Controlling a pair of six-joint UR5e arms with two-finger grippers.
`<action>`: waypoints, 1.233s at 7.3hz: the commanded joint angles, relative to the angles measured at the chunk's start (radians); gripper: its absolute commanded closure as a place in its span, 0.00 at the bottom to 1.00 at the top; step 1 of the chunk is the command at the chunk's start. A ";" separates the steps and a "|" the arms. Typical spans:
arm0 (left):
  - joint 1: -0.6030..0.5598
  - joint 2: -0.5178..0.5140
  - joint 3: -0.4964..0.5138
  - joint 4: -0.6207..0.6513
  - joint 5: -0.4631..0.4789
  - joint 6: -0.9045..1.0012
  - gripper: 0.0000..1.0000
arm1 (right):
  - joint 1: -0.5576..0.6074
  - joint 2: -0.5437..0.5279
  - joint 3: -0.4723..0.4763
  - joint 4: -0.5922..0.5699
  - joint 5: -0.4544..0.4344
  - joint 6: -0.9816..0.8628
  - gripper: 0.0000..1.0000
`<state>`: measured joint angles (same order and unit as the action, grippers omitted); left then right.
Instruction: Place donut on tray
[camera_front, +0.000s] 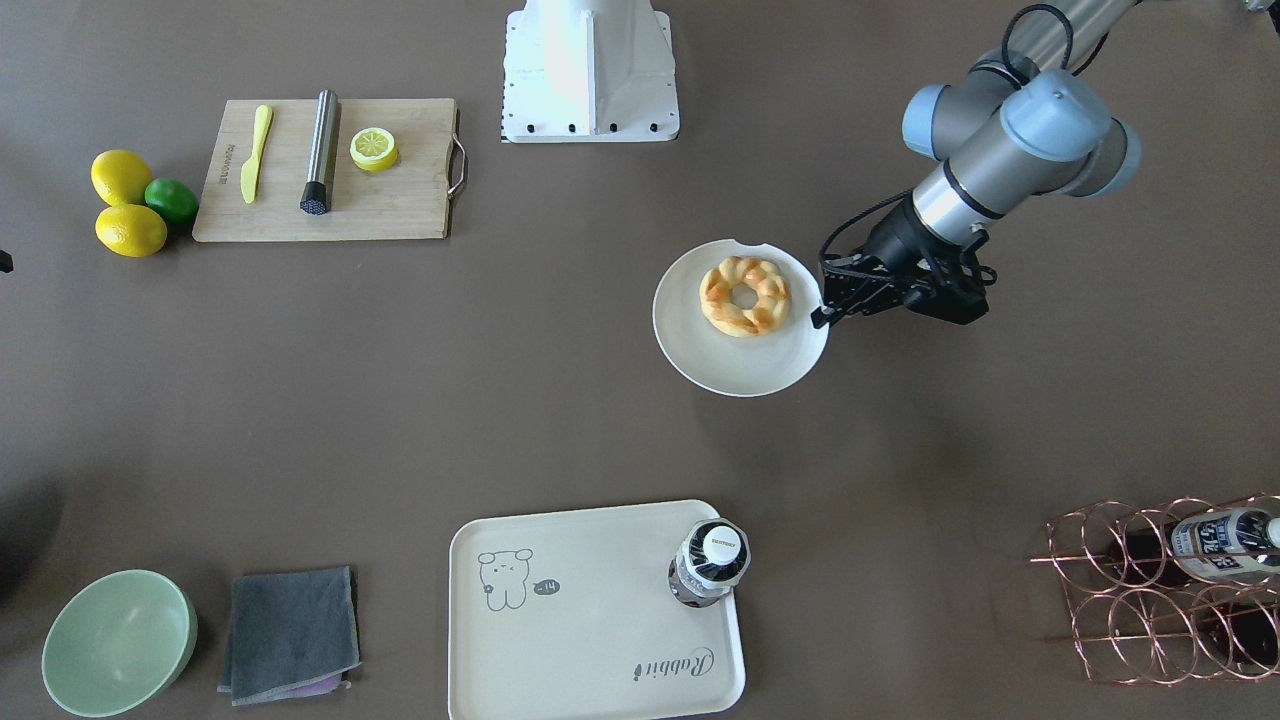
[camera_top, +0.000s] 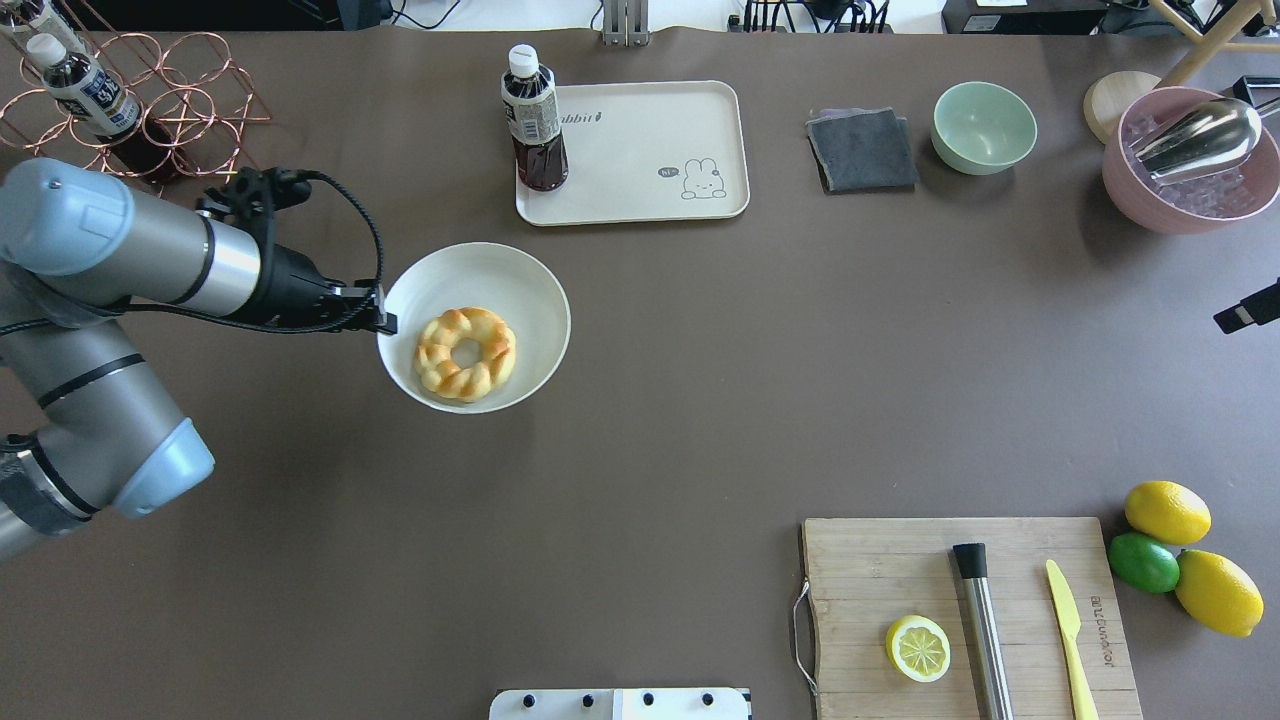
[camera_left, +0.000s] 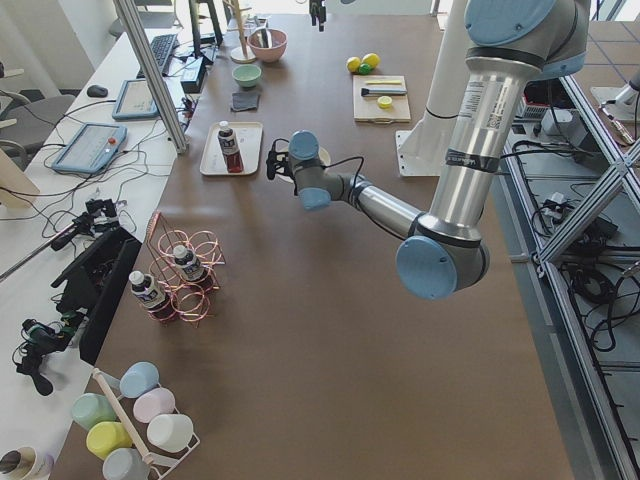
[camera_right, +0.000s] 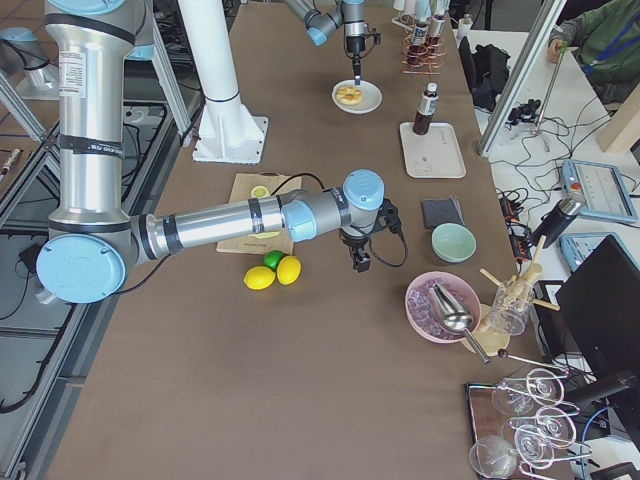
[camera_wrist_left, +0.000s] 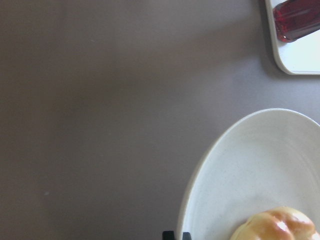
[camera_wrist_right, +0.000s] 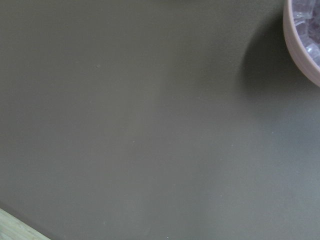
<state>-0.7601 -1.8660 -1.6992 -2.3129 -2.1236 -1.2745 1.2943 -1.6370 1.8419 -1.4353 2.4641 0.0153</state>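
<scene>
The donut (camera_front: 745, 294) (camera_top: 466, 353) is a golden twisted ring lying on a round off-white plate (camera_front: 740, 360) (camera_top: 500, 275). My left gripper (camera_front: 822, 315) (camera_top: 385, 322) is shut on the plate's rim and comes in from the side. The plate casts an offset shadow and looks slightly raised. The left wrist view shows the plate (camera_wrist_left: 250, 170), the donut's edge (camera_wrist_left: 275, 225) and the tray's corner (camera_wrist_left: 300, 60). The cream tray (camera_front: 560, 650) (camera_top: 640, 150) lies apart, further out on the table. My right gripper (camera_top: 1245, 315) (camera_right: 358, 262) is open.
A dark drink bottle (camera_front: 710, 560) (camera_top: 533, 120) stands on the tray's corner nearest the plate. A copper bottle rack (camera_top: 130, 110) is by my left arm. A grey cloth (camera_top: 860, 150), a green bowl (camera_top: 984, 127), a pink ice bowl (camera_top: 1190, 160) and a cutting board (camera_top: 970, 610) lie to the right.
</scene>
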 joint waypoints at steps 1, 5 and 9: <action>0.176 -0.209 -0.060 0.293 0.161 -0.116 1.00 | -0.061 0.009 0.014 0.065 0.021 0.166 0.00; 0.379 -0.488 0.043 0.423 0.376 -0.274 1.00 | -0.281 0.048 0.029 0.353 -0.077 0.665 0.00; 0.409 -0.601 0.148 0.411 0.418 -0.367 1.00 | -0.482 0.137 0.118 0.375 -0.212 1.059 0.01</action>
<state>-0.3584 -2.4524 -1.5613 -1.9004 -1.7239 -1.6147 0.8890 -1.5254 1.9252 -1.0693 2.3279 0.9182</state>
